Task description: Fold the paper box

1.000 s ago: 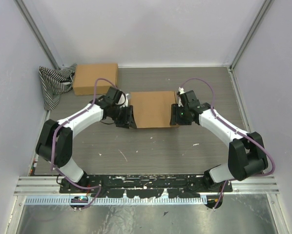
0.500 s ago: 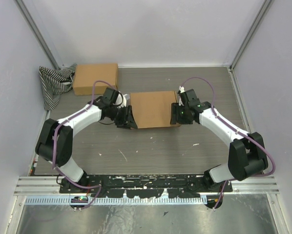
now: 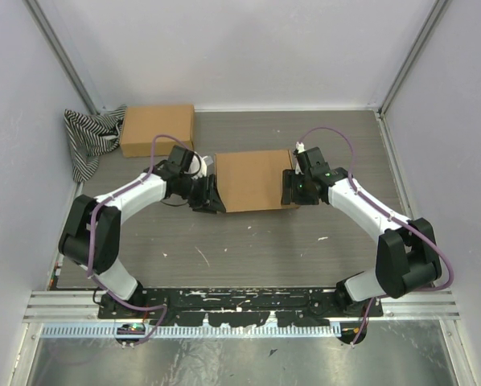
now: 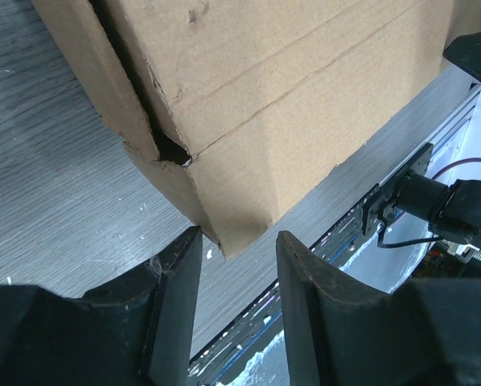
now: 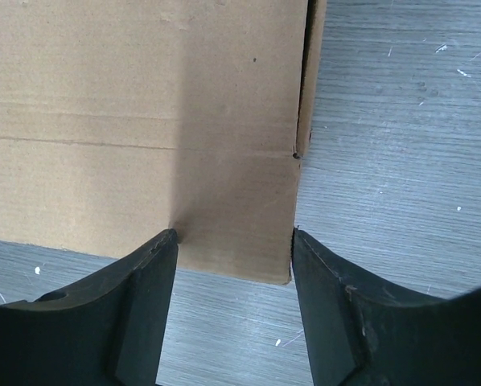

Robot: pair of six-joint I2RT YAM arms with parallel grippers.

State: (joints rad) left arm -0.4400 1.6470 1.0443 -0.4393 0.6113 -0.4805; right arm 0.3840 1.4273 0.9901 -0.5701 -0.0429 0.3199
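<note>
At the centre of the grey table (image 3: 248,241), lying flat: a brown cardboard box (image 3: 252,178). Flanked at its left end by the left gripper (image 3: 215,195), jaws parted astride the near corner, gripping nothing; at its right end by the right gripper (image 3: 289,190), jaws likewise spread.

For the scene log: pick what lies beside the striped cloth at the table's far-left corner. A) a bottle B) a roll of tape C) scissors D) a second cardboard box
D: a closed cardboard box sits right beside the striped cloth, apart from the paper box in the middle of the table.
</note>
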